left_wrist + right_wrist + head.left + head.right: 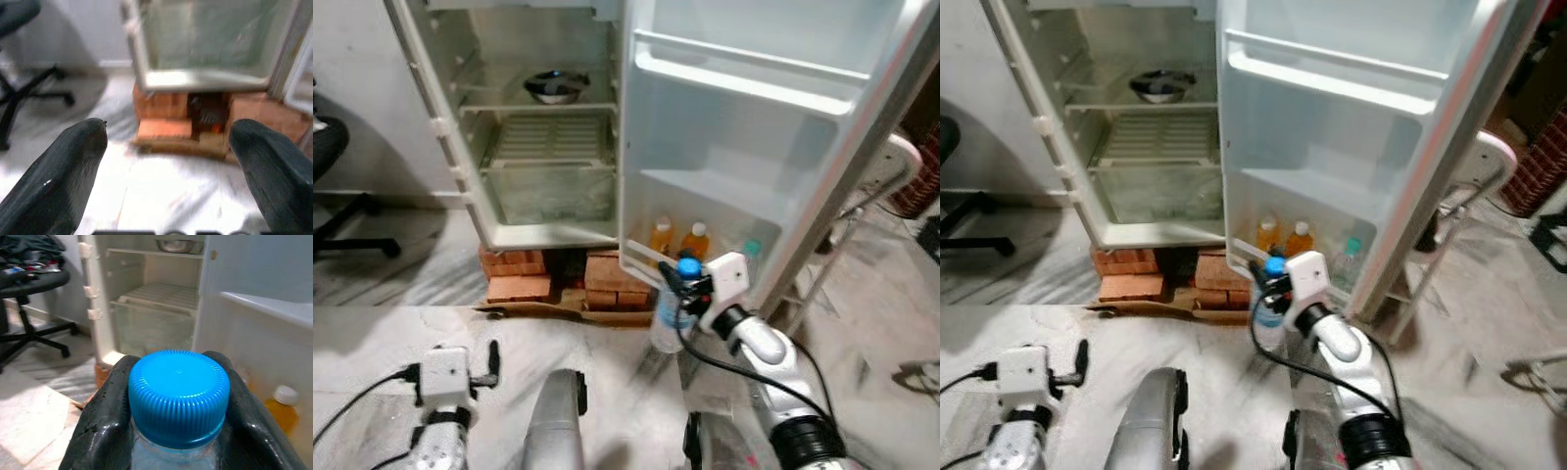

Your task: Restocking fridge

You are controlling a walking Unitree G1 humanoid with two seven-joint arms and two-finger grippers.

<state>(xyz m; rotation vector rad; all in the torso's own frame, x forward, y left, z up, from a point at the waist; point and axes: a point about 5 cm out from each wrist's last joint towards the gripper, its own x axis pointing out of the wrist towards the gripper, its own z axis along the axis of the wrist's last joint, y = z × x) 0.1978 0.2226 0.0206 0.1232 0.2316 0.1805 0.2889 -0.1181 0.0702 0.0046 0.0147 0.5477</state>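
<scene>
A pale marble floor (391, 333) runs to an open fridge (548, 127) propped on bricks (519, 274), its door (754, 127) swung right. The door's lowest shelf holds two orange bottles (677, 240); a far inner shelf carries a steel bowl (553, 88). The right gripper (178, 431) pinches a blue-capped water bottle (178, 396) just before that door shelf. The left gripper (171, 161), low at near left, is spread apart. The right wrist view adds an office chair (29, 289) piled with clothes.

1. Water bottle (178, 401): only blue cap & neck show in right wrist view; body cut off by frame edge.
2. Left wrist view blurred; bricks (164, 129) under fridge (548, 235) soft.
3. Door-shelf bottles (695, 240): lower parts hidden behind shelf rail.
4. Bowl (553, 88) contents: can't tell.
</scene>
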